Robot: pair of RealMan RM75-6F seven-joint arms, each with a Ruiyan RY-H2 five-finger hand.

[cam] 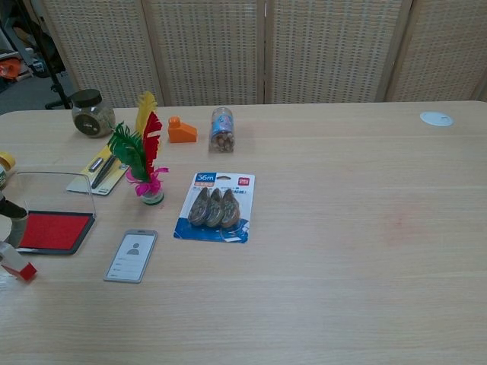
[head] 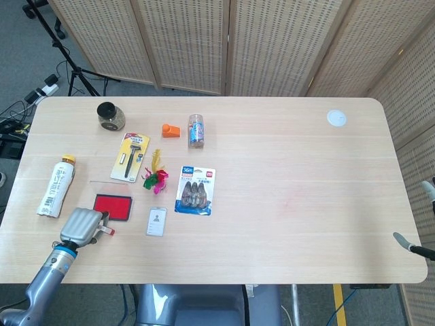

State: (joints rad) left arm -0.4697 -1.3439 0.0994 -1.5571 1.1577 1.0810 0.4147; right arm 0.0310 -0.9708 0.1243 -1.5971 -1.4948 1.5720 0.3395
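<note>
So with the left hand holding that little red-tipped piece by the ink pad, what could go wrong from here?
The left hand holds the red-tipped piece right beside the ink pad, whose clear lid stands open; a sideways drift could knock it. The ID badge lies close by and might get nudged too.

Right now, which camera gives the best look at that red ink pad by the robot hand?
The chest view: the red ink pad is large there, its clear lid standing open. The head view shows the same pad whole but small, beside the left robot hand.
</note>
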